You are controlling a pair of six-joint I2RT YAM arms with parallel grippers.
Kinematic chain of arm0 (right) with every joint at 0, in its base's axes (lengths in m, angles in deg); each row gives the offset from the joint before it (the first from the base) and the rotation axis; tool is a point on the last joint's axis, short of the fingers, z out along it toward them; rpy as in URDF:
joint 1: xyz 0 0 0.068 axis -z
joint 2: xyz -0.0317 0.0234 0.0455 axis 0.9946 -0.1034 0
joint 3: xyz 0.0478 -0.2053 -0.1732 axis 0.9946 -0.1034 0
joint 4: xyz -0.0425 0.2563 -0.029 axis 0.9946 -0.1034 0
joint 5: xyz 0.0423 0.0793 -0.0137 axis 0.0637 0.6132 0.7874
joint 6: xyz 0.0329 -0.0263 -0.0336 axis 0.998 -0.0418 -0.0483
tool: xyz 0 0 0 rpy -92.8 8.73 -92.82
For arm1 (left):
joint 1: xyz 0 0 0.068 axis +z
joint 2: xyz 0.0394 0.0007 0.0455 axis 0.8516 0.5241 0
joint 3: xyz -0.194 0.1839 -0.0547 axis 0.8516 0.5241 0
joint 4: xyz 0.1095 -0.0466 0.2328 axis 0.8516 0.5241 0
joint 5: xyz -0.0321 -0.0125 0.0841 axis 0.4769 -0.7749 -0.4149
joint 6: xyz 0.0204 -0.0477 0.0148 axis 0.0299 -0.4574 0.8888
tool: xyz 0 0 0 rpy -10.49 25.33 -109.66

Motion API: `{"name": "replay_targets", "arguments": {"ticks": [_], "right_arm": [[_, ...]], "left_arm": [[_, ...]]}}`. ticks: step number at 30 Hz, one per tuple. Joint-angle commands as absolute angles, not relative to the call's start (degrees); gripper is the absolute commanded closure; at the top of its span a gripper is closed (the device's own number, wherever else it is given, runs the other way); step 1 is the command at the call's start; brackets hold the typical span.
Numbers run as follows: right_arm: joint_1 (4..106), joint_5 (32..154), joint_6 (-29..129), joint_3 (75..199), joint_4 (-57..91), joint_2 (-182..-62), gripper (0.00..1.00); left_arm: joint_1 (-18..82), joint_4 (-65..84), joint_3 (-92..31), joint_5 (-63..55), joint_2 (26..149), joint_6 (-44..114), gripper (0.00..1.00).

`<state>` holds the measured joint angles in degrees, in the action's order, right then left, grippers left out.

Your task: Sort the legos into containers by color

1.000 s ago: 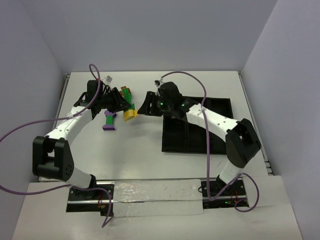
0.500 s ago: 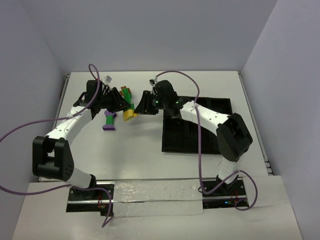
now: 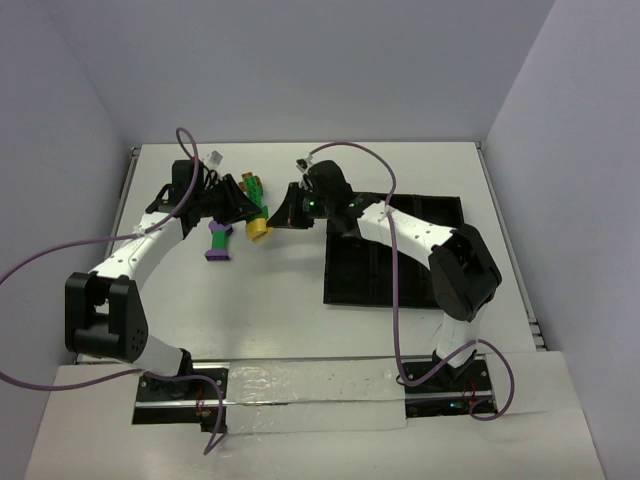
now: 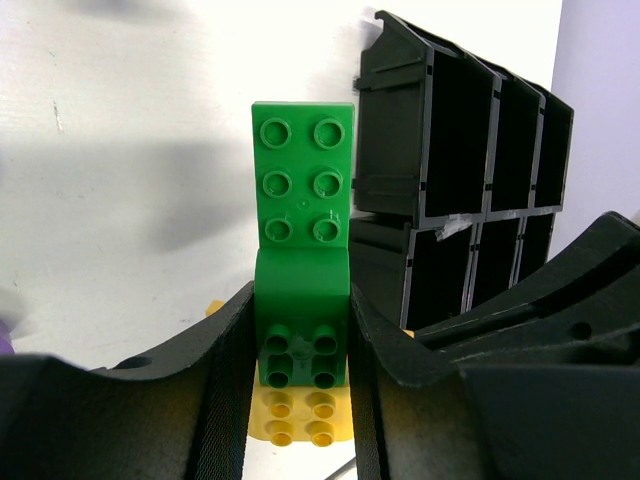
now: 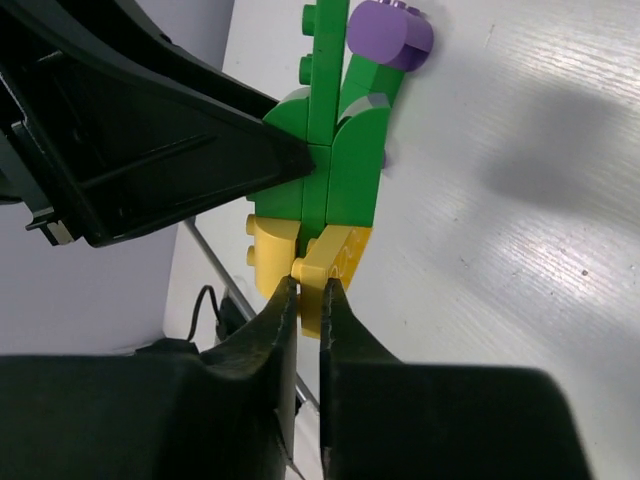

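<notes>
Legos (image 3: 256, 205) in a tug-of-war: both arms now have the green-and-yellow cluster, held well above the table left of the tray (image 3: 440, 210).

Right gripper (image 5: 308, 290) was half open and short of the cluster a second ago; it has slid in and pinched narrow on the edge of the yellow brick (image 5: 340, 250). Left gripper (image 4: 300, 300) hasn't budged, jaws tight on the green brick (image 4: 303, 240). My read: yellow is still attached to green, and nothing is sorted yet. A purple piece (image 3: 218, 243) waits on the table just below the left arm. It's crowded here: the two sets of fingers sit nearly touching, and the right grip on yellow looks thin, so it could slip.
</notes>
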<state>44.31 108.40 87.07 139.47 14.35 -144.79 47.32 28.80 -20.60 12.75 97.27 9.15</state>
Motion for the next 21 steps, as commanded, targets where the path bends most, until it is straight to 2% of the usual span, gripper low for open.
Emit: {"name": "replay_targets", "arguments": {"ticks": [1, 15, 21], "right_arm": [[44.07, 108.64, 87.14, 139.85, 17.37, -144.74, 1.0], [44.74, 100.92, 87.85, 137.47, 13.74, -144.62, 1.0], [46.13, 98.81, 86.15, 138.73, 11.76, -143.37, 1.0]], "left_arm": [[47.67, 26.2, -21.37, 15.05, 97.35, 8.7, 1.0], [47.67, 26.56, -21.8, 14.3, 98.0, 9.13, 1.0], [47.8, 30.42, -23.01, 10.37, 96.19, 10.1, 1.0]]}}
